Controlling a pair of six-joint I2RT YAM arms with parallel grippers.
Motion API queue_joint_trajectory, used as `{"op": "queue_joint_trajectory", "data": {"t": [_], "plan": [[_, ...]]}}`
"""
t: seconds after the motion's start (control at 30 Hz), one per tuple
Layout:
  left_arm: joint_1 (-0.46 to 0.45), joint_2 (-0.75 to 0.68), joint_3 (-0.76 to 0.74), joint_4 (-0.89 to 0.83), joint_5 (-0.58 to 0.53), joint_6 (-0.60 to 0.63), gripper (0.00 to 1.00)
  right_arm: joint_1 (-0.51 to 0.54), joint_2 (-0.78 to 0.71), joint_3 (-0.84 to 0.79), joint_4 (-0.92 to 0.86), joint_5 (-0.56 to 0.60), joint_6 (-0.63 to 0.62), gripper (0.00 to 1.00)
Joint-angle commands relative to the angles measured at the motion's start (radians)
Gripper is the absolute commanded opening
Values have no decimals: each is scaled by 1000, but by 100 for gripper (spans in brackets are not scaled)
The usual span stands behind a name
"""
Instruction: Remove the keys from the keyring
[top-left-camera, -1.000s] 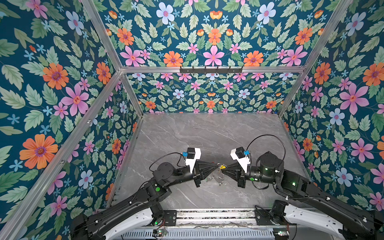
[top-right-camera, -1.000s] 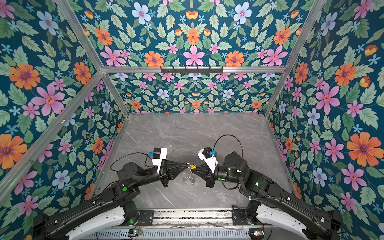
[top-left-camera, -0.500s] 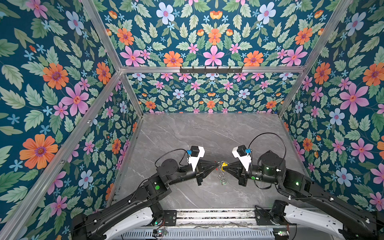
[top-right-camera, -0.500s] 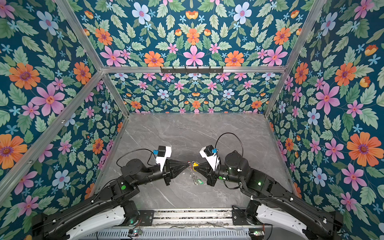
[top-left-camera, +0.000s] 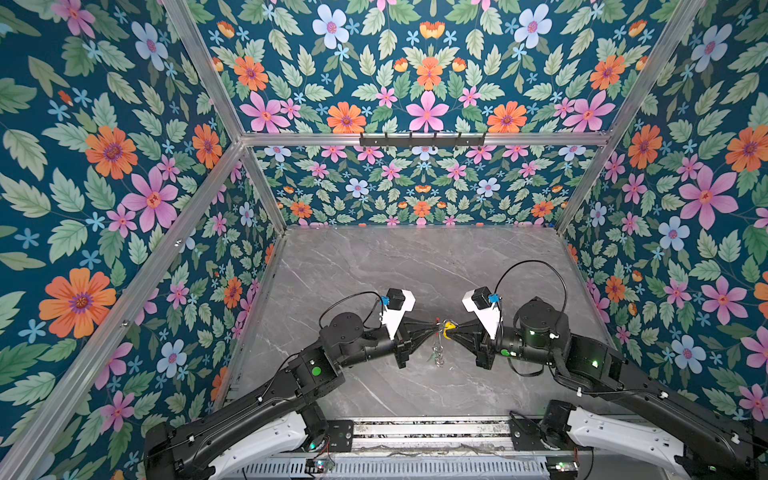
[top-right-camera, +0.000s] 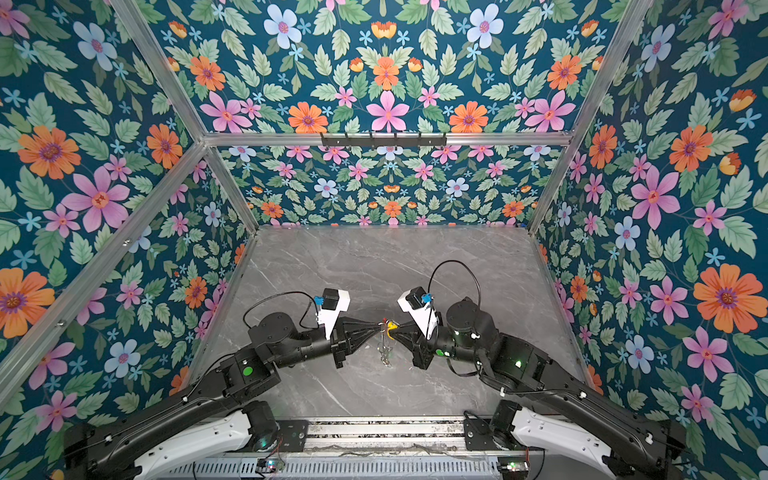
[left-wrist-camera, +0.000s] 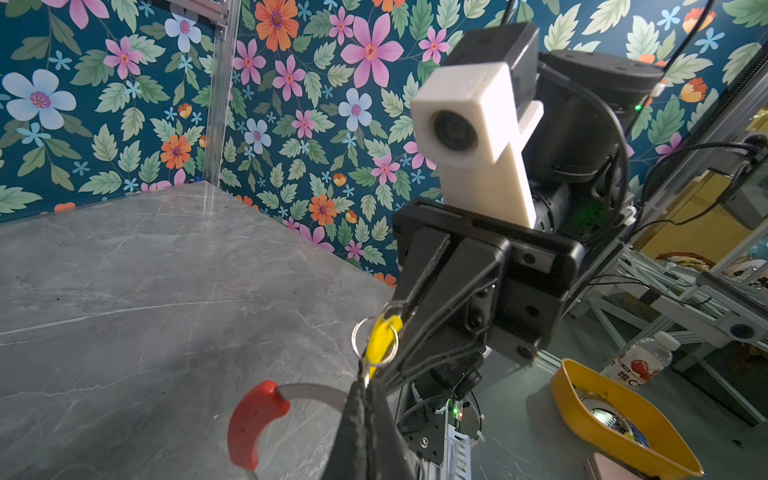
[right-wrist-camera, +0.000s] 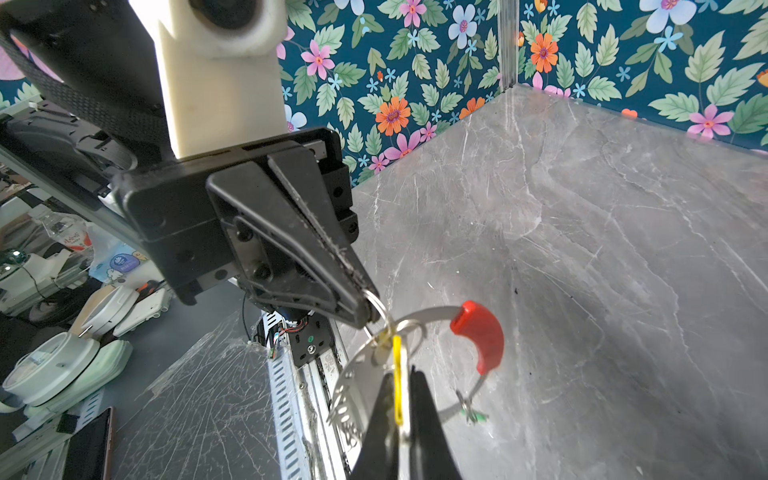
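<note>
In both top views my two grippers meet tip to tip above the near middle of the grey table (top-left-camera: 415, 266). My right gripper (right-wrist-camera: 401, 399) is shut on the yellow key (right-wrist-camera: 397, 374). My left gripper (left-wrist-camera: 365, 384) is shut on that key's small silver split ring (left-wrist-camera: 358, 338). The keyring (right-wrist-camera: 353, 374), a grey hoop with a red sleeve (right-wrist-camera: 478, 336), passes through that split ring and hangs below the fingertips, edge-on in a top view (top-left-camera: 437, 353). The green key (right-wrist-camera: 473, 414) dangles from the hoop's low part.
Floral walls close the table on three sides, with a black hook rail (top-left-camera: 422, 139) on the back wall. The arms' metal base rail (top-left-camera: 428, 432) runs along the front edge. Beyond the table stand a yellow bowl (left-wrist-camera: 615, 419) and a bottle (left-wrist-camera: 642, 363).
The left arm has stretched a little further toward the middle. The hoop, which was slanted under the fingertips, now hangs straight down. Both grips stay as they were.
</note>
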Motion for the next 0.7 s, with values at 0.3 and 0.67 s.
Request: {"op": "queue_joint_trajectory", "data": {"t": [0.3,0.67], "plan": [[1,23,34,-156,-10,42,0,-1,64,119,-114,26,-50,0],[-1,59,69,-239,-59,53,0,0,94,176,-199,73,-80,0]]}}
